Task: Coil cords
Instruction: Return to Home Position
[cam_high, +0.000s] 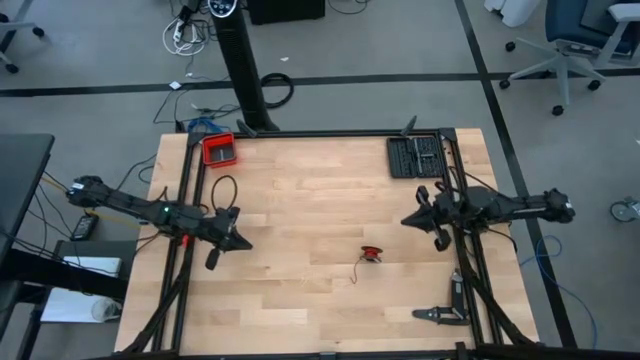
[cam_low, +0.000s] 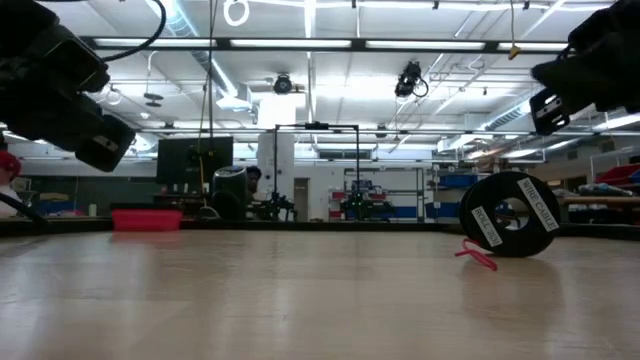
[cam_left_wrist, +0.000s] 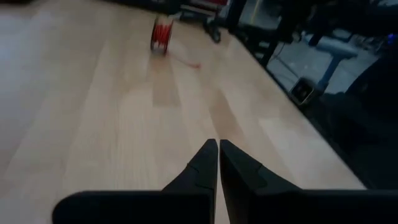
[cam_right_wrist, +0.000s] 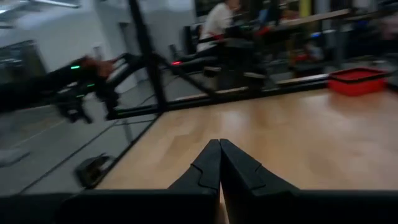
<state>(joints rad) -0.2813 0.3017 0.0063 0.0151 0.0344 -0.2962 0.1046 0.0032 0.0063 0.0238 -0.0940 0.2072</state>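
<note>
High view: the red cord (cam_high: 372, 254) is sitting wound on its small spool (cam_low: 510, 228) on the worktop (cam_high: 320, 190), right of centre and between the two arms, with a short loose tail trailing toward the near edge. The left hand (cam_high: 243, 241) is hanging over the left part of the worktop, well apart from the cord. Left wrist view is showing its fingers (cam_left_wrist: 202, 165) pressed together with nothing between them, and the spool far ahead. The right hand (cam_high: 407, 220) is hanging over the right part, near the cord but not touching it. Right wrist view is showing its fingers (cam_right_wrist: 205, 165) likewise pressed together and empty. Low view: the spool is standing on its rim, a black labelled flange facing the camera, the red tail lying on the wood at its foot. A red tray (cam_high: 219, 150) is sitting at the far left corner, a black tool case (cam_high: 415, 157) at the far right corner, and a black cable loop (cam_high: 225, 190) just beside the left arm.
</note>
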